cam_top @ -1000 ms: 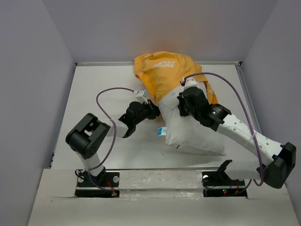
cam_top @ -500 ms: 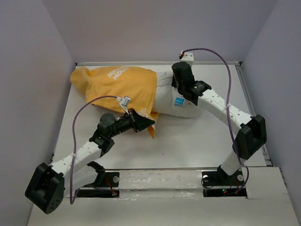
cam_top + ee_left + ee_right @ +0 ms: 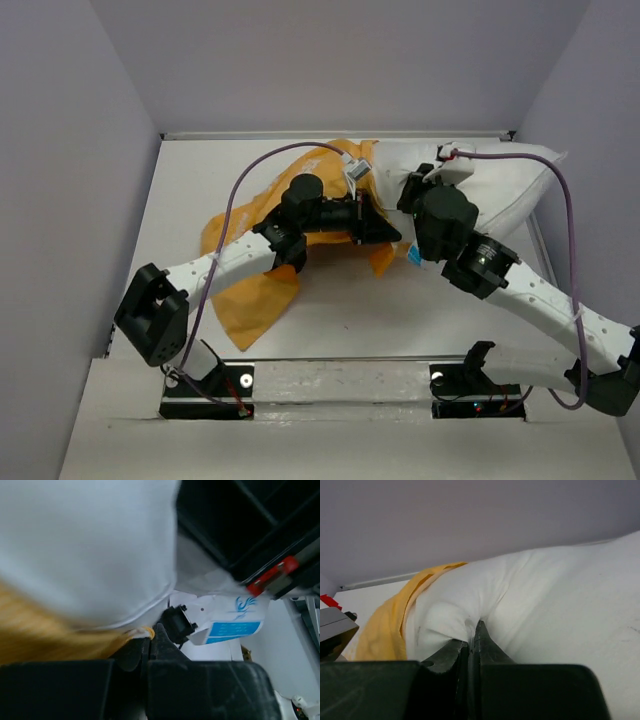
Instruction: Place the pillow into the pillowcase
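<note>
Top external | we see our left gripper (image 3: pixel 149 633) pinching the pillowcase (image 3: pixel 250 290) edge at the pillow (image 3: pixel 500 185)'s left end | right gripper (image 3: pixel 471 630) clamped on pillow fabric

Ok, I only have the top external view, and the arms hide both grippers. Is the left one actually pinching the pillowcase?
Observer: Yes, the left wrist view shows the left gripper shut on the orange edge of the pillowcase.
Reviewer: And the right one?
Observer: The right gripper is shut on a fold of the white pillow.
Reviewer: Is the case over the pillow there?
Observer: Only its orange edge curls round the pillow's end beside the fingers.
</note>
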Controlling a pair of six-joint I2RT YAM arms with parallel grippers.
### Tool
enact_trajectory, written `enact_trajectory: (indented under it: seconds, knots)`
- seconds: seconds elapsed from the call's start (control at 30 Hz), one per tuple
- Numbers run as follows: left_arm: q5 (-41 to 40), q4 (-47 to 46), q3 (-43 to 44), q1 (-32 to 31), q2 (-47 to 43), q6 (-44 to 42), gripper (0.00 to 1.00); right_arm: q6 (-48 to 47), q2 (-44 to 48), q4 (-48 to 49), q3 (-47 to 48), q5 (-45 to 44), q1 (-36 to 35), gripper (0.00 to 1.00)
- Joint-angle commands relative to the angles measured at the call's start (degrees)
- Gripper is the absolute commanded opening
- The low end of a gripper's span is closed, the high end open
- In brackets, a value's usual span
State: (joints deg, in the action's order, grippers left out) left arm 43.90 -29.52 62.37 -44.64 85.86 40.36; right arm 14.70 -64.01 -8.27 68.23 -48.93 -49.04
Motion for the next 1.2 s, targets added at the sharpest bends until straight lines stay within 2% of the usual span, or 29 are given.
enact_trajectory:
  seconds: [0.0, 0.07, 0.17, 0.23, 0.27, 0.37, 0.4, 0.47, 0.5, 0.53, 0.57, 0.6, 0.63, 0.73, 0.8, 0.83, 0.9, 0.93, 0.97, 1.07, 1.17]
  knots:
    - [-0.6, -0.6, -1.7, -3.7, -9.8, -4.0, 0.00, 9.4, -6.5, 9.5, -8.5, 1.9, -5.5, 0.00]
    - [-3.8, -0.6, -12.5, -3.3, -19.1, -2.9, 0.00, 14.6, -13.7, 10.8, -11.7, 3.2, -5.5, 0.00]
    - [-5.7, -0.4, -24.9, -3.1, -29.3, 1.2, 0.00, 18.5, -21.1, 16.2, -13.3, 15.3, -0.6, 0.00]
    - [-6.1, -0.4, -29.6, -3.1, -33.1, 2.3, 0.00, 19.8, -24.2, 19.8, -13.6, 18.7, 3.8, 0.00]
    - [-6.5, -0.2, -33.1, -2.6, -35.7, 2.7, 0.00, 20.4, -27.1, 19.8, -13.0, 19.0, 4.5, 0.00]
    - [-6.9, 2.9, -37.0, 0.2, -38.1, 2.2, 0.00, 20.1, -26.9, 19.6, -12.4, 20.5, 4.5, 0.00]
    - [-7.1, 3.7, -37.4, 2.3, -38.3, 1.9, 0.00, 19.3, -25.8, 19.6, -12.8, 24.5, 4.5, 0.10]
    - [-7.5, 7.0, -37.6, 4.6, -38.5, 0.3, 0.22, 17.7, -23.1, 16.7, -14.0, 27.3, 4.5, 0.39]
    - [-8.0, 9.8, -36.2, 5.7, -38.5, -0.4, 0.47, 16.5, -19.4, 14.0, -14.3, 29.5, 4.5, 0.68]
    - [-8.6, 11.2, -34.9, 5.9, -38.6, -1.3, 0.58, 15.3, -17.3, 12.0, -14.4, 30.4, 4.5, 0.78]
    - [-10.0, 12.7, -33.2, 6.0, -38.6, -3.0, 0.66, 14.1, -15.3, 9.8, -13.7, 31.3, 4.5, 0.84]
    - [-10.4, 15.4, -28.9, 5.9, -38.7, -3.7, 0.79, 12.0, -11.4, 7.8, -13.0, 33.9, 5.4, 0.89]
    - [-11.0, 16.4, -26.5, 5.8, -38.6, -4.6, 0.82, 9.6, -9.7, 3.8, -12.0, 36.2, 6.3, 0.91]
    - [-13.7, 20.8, -16.3, 5.6, -37.7, -7.0, 0.85, 7.0, -5.4, -0.4, -11.0, 47.5, 14.0, 0.93]
    - [-19.2, 27.4, -8.8, 5.7, -35.2, -11.5, 0.85, 5.4, -5.5, -2.8, -9.5, 49.4, 20.0, 0.93]
    - [-26.9, 29.8, -6.1, 5.8, -33.7, -12.9, 0.84, 5.4, -6.0, -3.1, -9.3, 49.4, 22.2, 0.93]
    - [-34.3, 34.1, -0.6, 5.8, -29.3, -17.5, 0.85, 6.5, -6.5, -3.0, -9.4, 52.9, 27.1, 0.93]
    - [-43.5, 37.0, 2.3, 6.4, -25.5, -18.7, 0.85, 7.2, -6.7, -3.0, -9.6, 53.1, 31.0, 0.93]
    - [-48.7, 38.8, 3.7, 6.8, -23.1, -20.2, 0.86, 7.6, -6.8, -2.9, -10.0, 51.4, 32.6, 0.94]
    - [-58.2, 41.8, 6.8, 8.8, -15.8, -24.2, 0.86, 8.8, -7.2, -2.8, -13.2, 49.8, 36.7, 0.95]
    - [-57.2, 41.3, 11.9, 12.2, -3.5, -25.7, 0.84, 10.8, -8.7, -0.3, -17.7, 50.9, 36.7, 0.92]
